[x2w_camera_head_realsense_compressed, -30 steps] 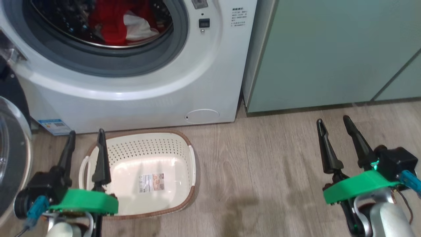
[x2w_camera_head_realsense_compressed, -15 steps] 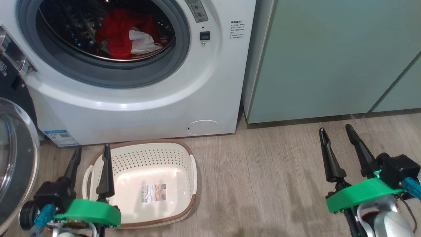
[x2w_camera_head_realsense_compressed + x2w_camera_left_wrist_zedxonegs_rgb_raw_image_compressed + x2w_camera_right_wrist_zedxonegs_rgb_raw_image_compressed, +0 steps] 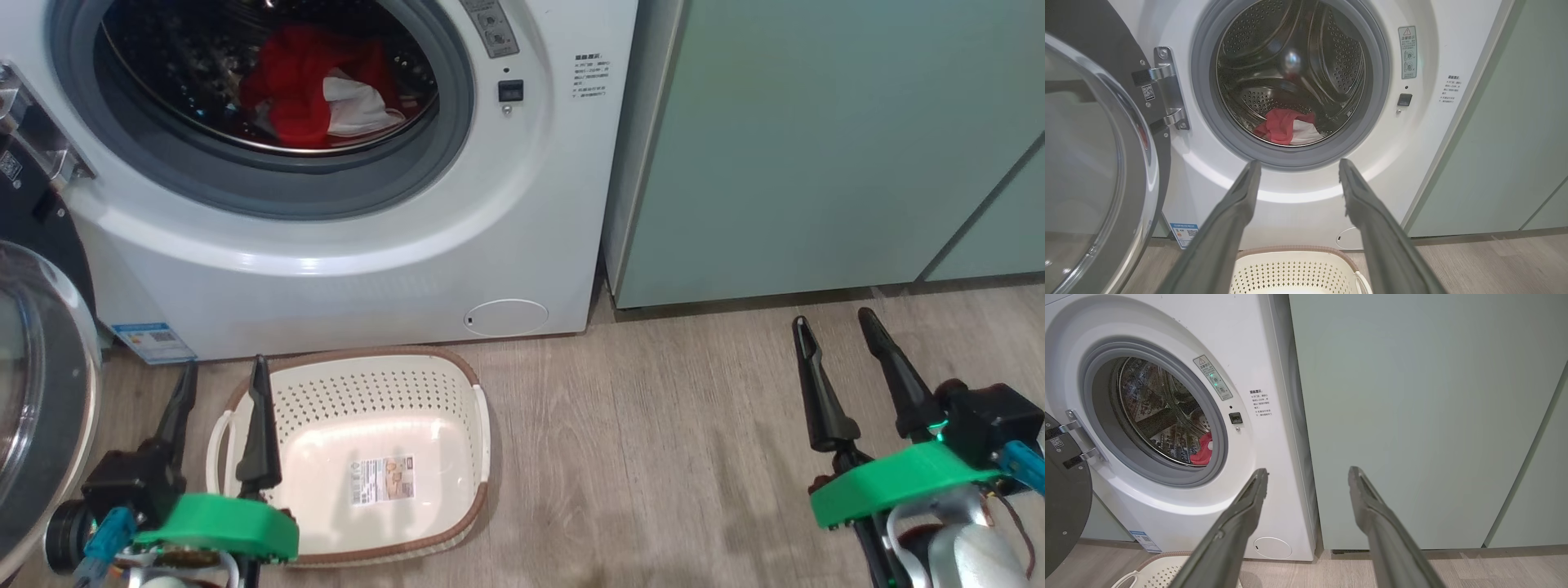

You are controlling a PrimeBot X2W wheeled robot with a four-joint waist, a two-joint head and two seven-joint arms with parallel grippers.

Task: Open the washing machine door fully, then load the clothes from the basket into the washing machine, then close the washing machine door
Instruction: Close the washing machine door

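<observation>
The clothes [image 3: 314, 86], red with a white patch, lie crumpled at the bottom of the steel drum [image 3: 1290, 53], just behind the grey gasket [image 3: 269, 184]. The washer [image 3: 367, 269] is white and sits on the floor [image 3: 653, 449]. A round flap [image 3: 506, 317] is low on its front and a blue sticker [image 3: 153, 341] is at its lower left corner. The door [image 3: 49, 392] is swung wide open to the left on a metal hinge [image 3: 1167, 87], with its clear domed glass facing out.

The basket [image 3: 367, 384] sits on the floor just in front of the washer, below the opening. Its bare bottom shows a label [image 3: 384, 479].

The left hand [image 3: 224, 365] hangs over the basket's left end, between the basket and the door. Its two dark fingers are spread wide and hold nothing. In the left wrist view they point at the washer's front just below the gasket.

The right hand [image 3: 833, 320] hovers over the floor well to the right of the basket, in front of the pale green cabinets [image 3: 816, 147] that stand against the washer's right side. Its fingers are also spread wide and hold nothing. In the right wrist view one finger lines up with the washer's right edge and the other with a cabinet front.
</observation>
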